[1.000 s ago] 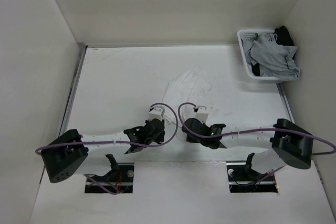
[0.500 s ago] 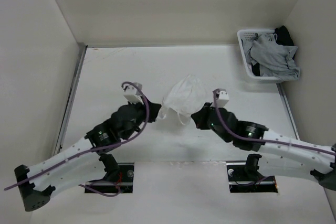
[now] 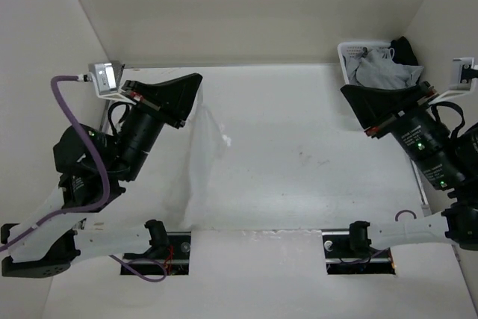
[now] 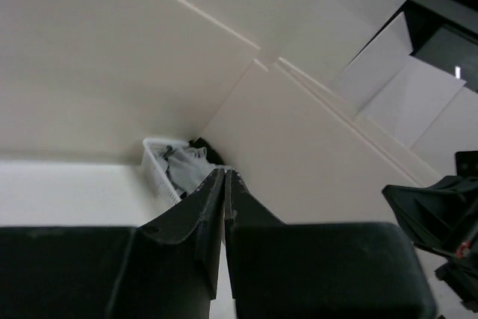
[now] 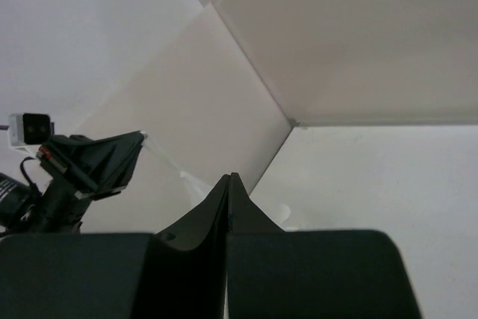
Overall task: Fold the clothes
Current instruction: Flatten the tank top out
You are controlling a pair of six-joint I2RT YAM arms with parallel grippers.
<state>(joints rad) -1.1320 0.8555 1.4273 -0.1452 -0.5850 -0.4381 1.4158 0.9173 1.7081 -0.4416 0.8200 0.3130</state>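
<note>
Table white, pale walls around; white top left.

The clothes are plain white, unpatterned, faintly translucent. The tabletop is white. The basket is white, open lattice; in it a grey garment and a black garment. The left fingers and right fingers are black. The cable is purple.

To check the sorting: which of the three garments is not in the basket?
The white top, which hangs from the left claw. The grey garment and the black garment both lie in the white basket.
</note>
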